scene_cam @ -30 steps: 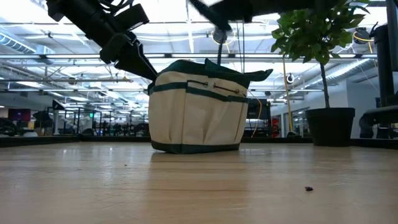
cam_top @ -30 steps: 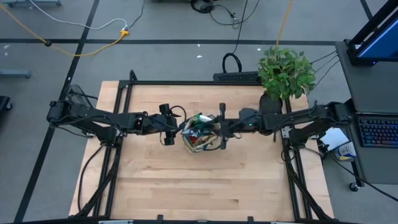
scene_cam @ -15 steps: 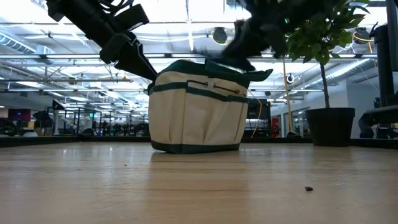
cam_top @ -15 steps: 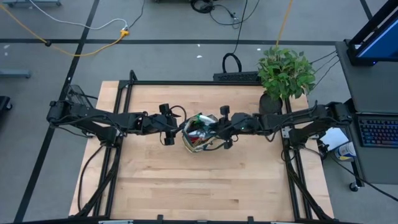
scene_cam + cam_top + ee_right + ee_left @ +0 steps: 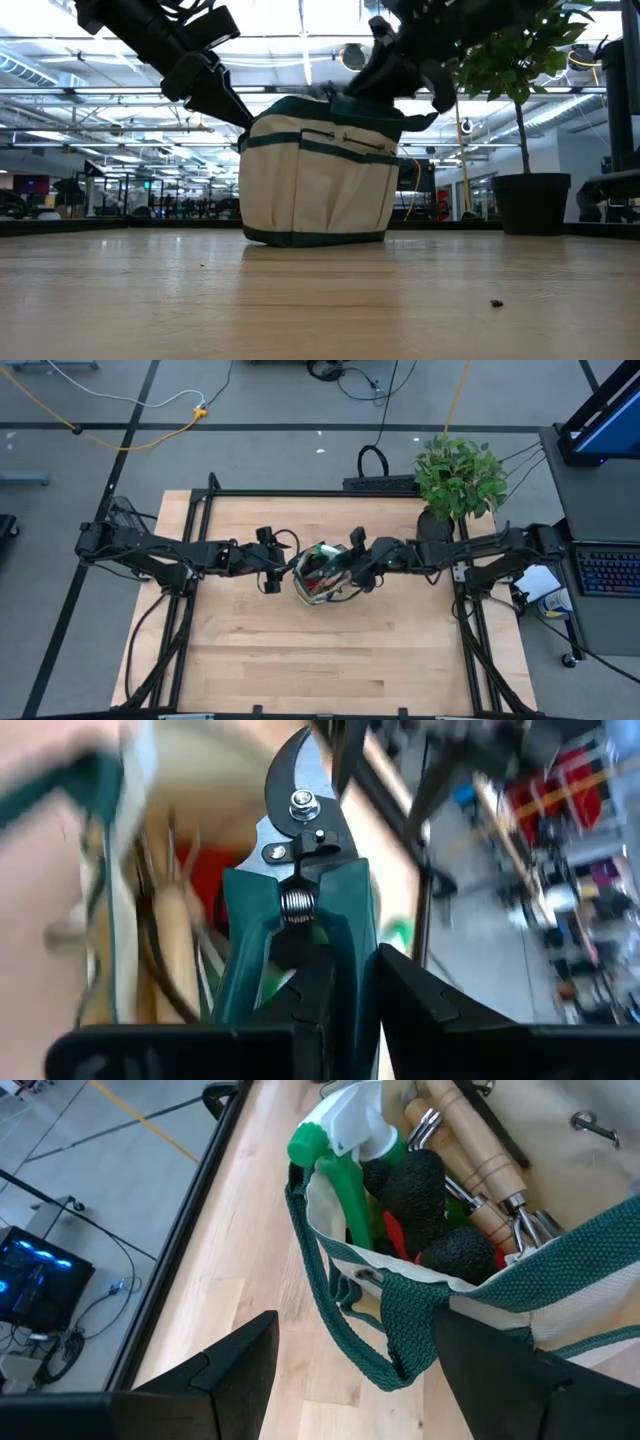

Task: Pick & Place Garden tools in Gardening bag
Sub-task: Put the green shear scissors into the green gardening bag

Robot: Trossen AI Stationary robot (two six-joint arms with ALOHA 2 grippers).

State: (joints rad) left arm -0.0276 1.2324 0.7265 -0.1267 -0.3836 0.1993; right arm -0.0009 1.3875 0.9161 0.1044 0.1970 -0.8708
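Note:
The tan gardening bag (image 5: 322, 573) with dark green trim stands upright on its base at the table's middle (image 5: 315, 180). Inside it show a green spray bottle (image 5: 335, 1150), wooden tool handles (image 5: 470, 1140) and black-red gloves (image 5: 420, 1190). My left gripper (image 5: 355, 1325) is open at the bag's left rim, with a green loop handle (image 5: 400, 1345) between its fingers. My right gripper (image 5: 350, 568) is above the bag's right rim (image 5: 395, 70), shut on green-handled pruning shears (image 5: 295, 850). My left gripper stands with its fingers on either side of the bag's rim and loop handle; I cannot tell whether they touch. My right gripper pinches the shears by their green handles (image 5: 345, 920), just behind the spring. The shears lie along the fingers, blade (image 5: 290, 770) pointing away from the wrist, lifted clear over the bag's opening.
A potted green plant (image 5: 458, 480) stands at the far right corner, its black pot (image 5: 530, 200) on the table. Black frame rails (image 5: 190, 610) run along both sides. Bare wood (image 5: 320, 660) stretches from the bag to the near edge.
My right gripper has sunk toward the bag's top with the shears, rolling and tipping its fingers downward as it went. It has stayed shut on them. The bag has not moved.

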